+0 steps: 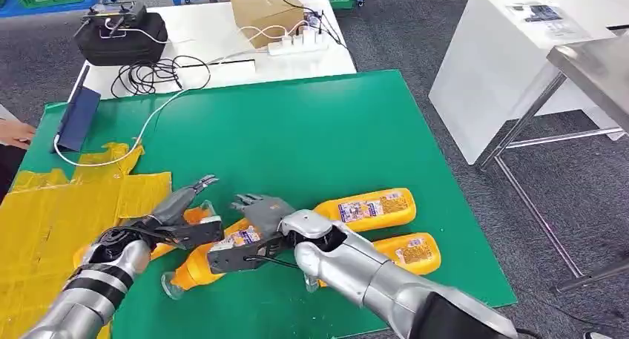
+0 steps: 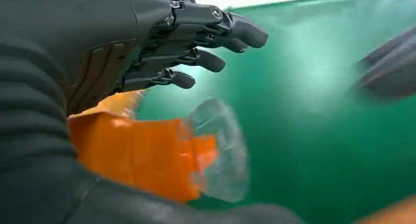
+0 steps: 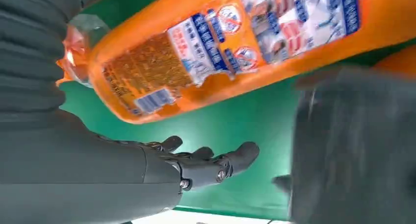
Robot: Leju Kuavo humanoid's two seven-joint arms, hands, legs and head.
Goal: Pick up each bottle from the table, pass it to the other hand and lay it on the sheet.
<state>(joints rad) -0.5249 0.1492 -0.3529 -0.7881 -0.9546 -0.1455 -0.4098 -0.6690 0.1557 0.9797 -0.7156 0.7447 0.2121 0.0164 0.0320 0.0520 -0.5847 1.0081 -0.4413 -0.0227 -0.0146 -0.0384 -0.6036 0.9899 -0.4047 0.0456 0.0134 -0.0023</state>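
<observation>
Over the green mat [image 1: 311, 131], both hands were seen meeting at one orange bottle [image 1: 204, 261]. Left hand [image 1: 182, 209] was held above its clear-capped neck, fingers [image 2: 196, 42] spread, nothing grasped. Right hand [image 1: 256, 231] was laid against the bottle's body; whether it was gripped could not be told. Two more bottles [image 1: 371, 209] were lying behind the right arm, one partly hidden. Yellow sheet [image 1: 52, 205] was spread at left.

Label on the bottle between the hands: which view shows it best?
The right wrist view: the label lies close and sharp. The head view shows it small, beside the right hand. The left wrist view shows the bottle's orange neck and clear cap.
</observation>
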